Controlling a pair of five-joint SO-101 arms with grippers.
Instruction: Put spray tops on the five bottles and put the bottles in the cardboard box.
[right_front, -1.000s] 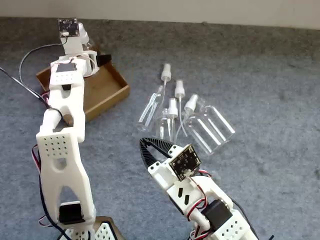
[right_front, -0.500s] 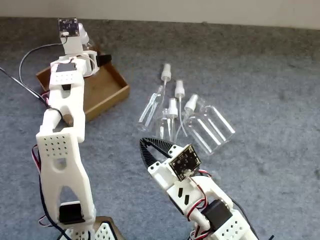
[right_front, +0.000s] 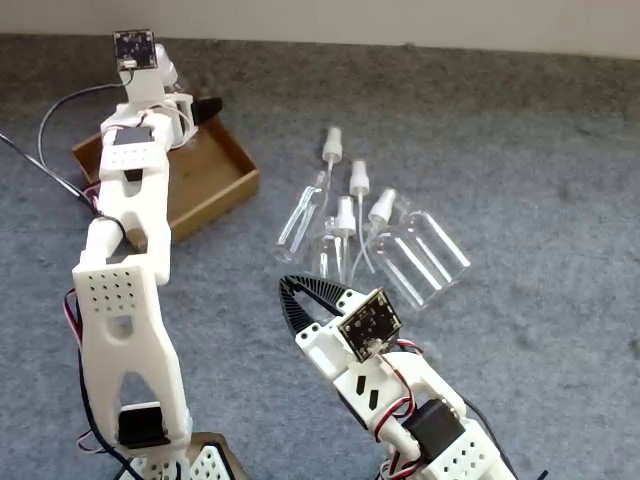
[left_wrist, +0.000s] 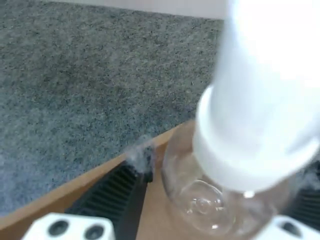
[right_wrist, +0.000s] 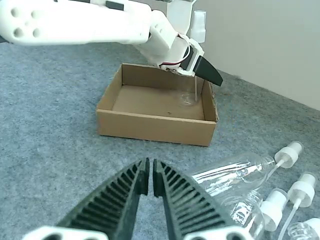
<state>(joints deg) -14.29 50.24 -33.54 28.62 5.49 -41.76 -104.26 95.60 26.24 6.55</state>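
Left gripper (right_front: 190, 108) higher, loose around bottle (left_wrist: 202, 200)

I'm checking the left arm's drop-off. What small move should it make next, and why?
Probably lift the left gripper straight up. The bottle looks set down inside the cardboard box, and one finger shows a gap beside it.

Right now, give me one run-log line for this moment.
left gripper open around capped bottle in cardboard box | right gripper shut, empty, by four bottles on carpet
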